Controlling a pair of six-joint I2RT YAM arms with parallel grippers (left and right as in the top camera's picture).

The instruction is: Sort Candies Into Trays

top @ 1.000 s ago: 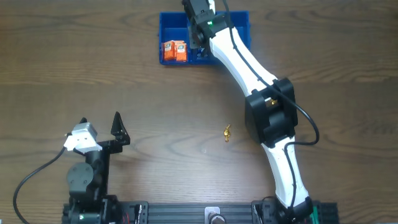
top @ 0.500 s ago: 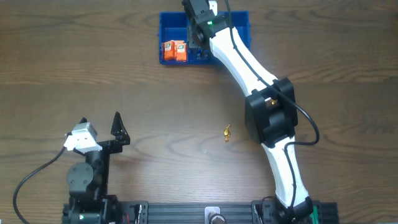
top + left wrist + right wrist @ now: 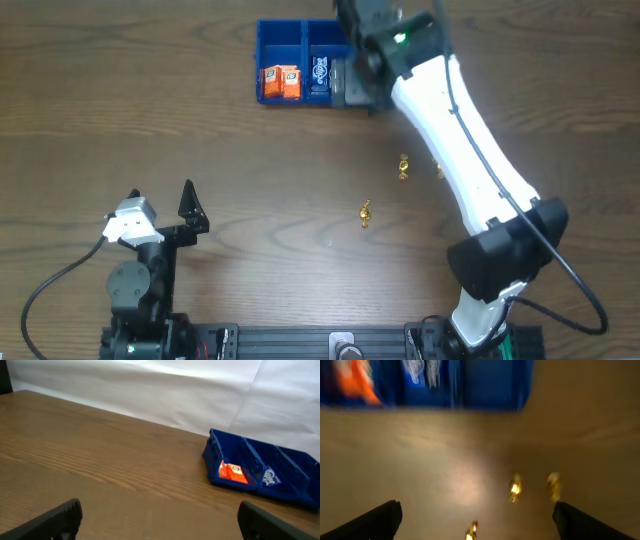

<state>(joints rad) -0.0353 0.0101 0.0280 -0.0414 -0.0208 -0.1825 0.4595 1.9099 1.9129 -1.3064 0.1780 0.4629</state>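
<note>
At the far edge of the tabletop, a tray; in its left compartment, two packets side by side; in the middle one, two pouches; nearer, right of centre, three loose candies

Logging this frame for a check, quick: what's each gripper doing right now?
Left gripper: open, holding nothing.
Right gripper: open, holding nothing.
</note>
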